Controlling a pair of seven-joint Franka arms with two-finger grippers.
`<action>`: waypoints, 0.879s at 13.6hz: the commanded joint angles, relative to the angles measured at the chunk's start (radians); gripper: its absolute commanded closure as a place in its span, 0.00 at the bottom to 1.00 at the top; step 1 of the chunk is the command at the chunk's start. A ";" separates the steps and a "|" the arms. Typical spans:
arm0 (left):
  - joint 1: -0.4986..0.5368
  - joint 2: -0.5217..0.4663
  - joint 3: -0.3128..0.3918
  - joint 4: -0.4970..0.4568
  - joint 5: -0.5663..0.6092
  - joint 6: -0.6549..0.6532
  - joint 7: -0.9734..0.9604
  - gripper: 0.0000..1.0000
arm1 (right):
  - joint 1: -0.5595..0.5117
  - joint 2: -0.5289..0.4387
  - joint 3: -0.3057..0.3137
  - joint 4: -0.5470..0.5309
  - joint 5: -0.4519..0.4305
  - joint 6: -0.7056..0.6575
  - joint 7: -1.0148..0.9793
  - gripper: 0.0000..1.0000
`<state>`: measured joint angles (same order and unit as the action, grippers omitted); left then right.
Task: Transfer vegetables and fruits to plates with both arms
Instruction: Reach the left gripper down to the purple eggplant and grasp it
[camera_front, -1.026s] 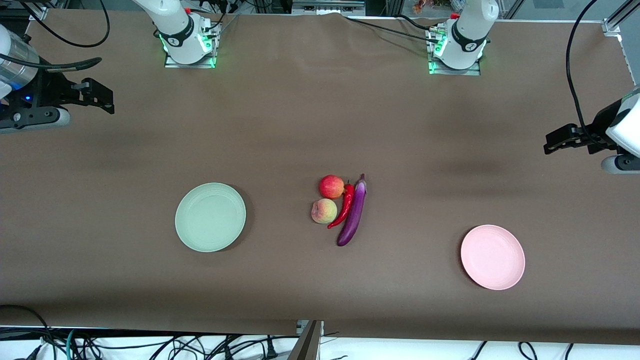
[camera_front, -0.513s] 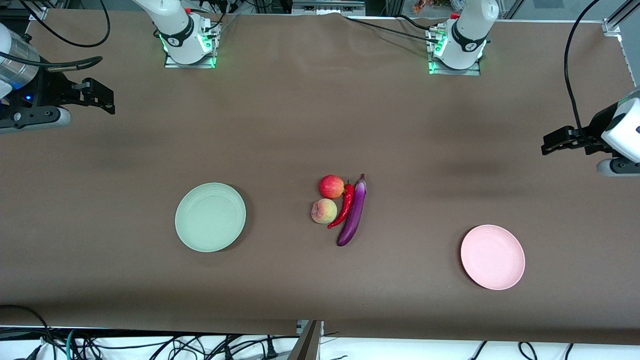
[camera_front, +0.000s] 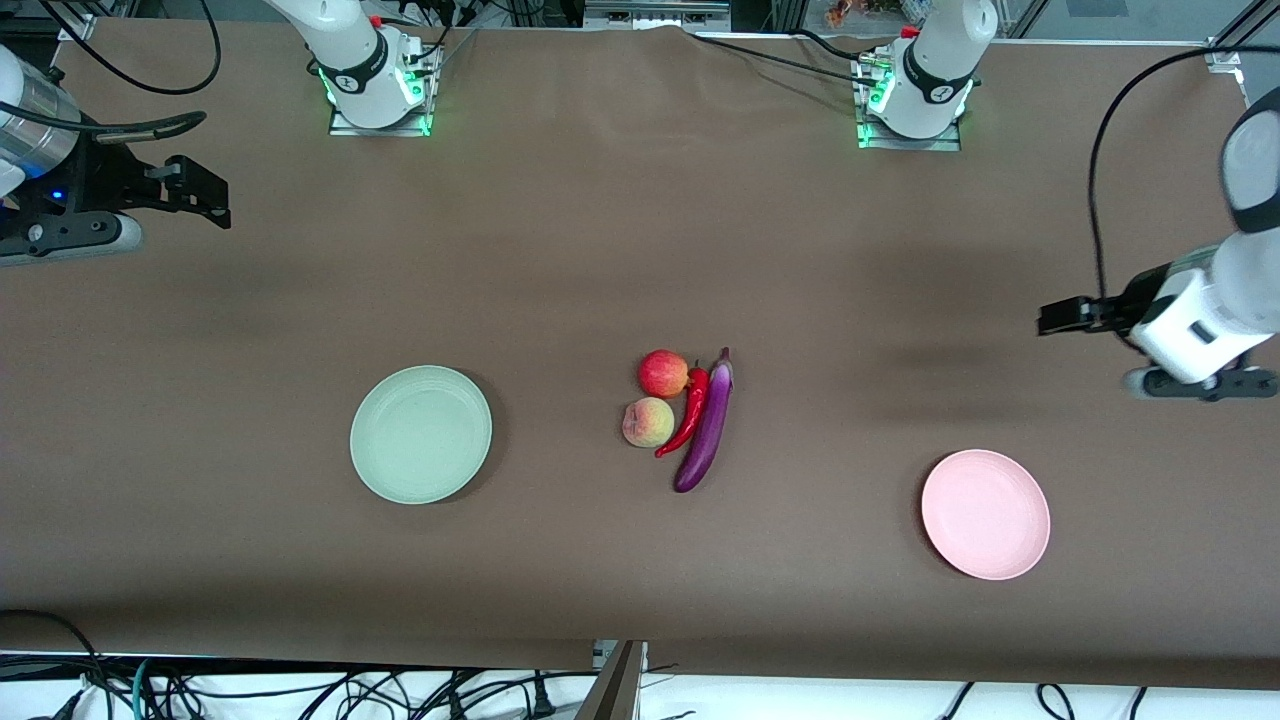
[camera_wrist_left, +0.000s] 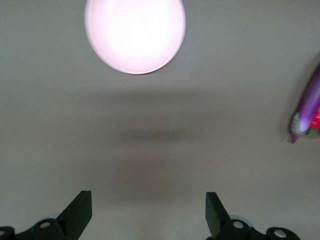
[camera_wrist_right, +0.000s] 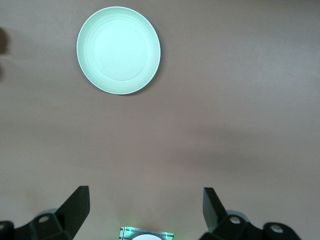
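The red apple (camera_front: 663, 373), the yellowish-pink peach (camera_front: 648, 421), the red chili pepper (camera_front: 688, 413) and the purple eggplant (camera_front: 707, 426) lie together mid-table. The mint green plate (camera_front: 421, 433) sits toward the right arm's end and shows in the right wrist view (camera_wrist_right: 118, 49). The pink plate (camera_front: 985, 513) sits toward the left arm's end and shows in the left wrist view (camera_wrist_left: 135, 32). The eggplant shows at the edge of the left wrist view (camera_wrist_left: 307, 107). My left gripper (camera_front: 1050, 318) is open and empty over bare table (camera_wrist_left: 148, 212). My right gripper (camera_front: 205, 200) is open and empty over bare table (camera_wrist_right: 145, 212).
The two arm bases (camera_front: 375, 85) (camera_front: 915, 95) stand along the table's edge farthest from the front camera. Cables hang past the edge nearest to the front camera (camera_front: 300, 690). The brown table cover (camera_front: 560, 250) lies bare between the bases and the produce.
My left arm has swung inward toward the middle of the table and lower in the front view. My right arm has stayed still.
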<state>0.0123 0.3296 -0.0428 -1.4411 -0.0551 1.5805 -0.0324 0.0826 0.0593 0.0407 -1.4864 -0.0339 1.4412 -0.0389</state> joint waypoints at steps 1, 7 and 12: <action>-0.063 0.101 0.003 0.034 -0.051 0.132 0.000 0.00 | 0.000 -0.006 -0.001 0.005 0.016 -0.010 0.005 0.00; -0.215 0.281 0.003 0.036 -0.058 0.393 -0.023 0.00 | 0.000 -0.006 -0.001 0.005 0.017 -0.012 0.005 0.00; -0.317 0.391 0.003 0.036 -0.055 0.594 -0.156 0.00 | 0.000 -0.007 0.001 0.005 0.017 -0.010 0.007 0.00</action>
<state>-0.2750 0.6721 -0.0533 -1.4387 -0.0903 2.1227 -0.1558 0.0826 0.0593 0.0407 -1.4859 -0.0338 1.4405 -0.0389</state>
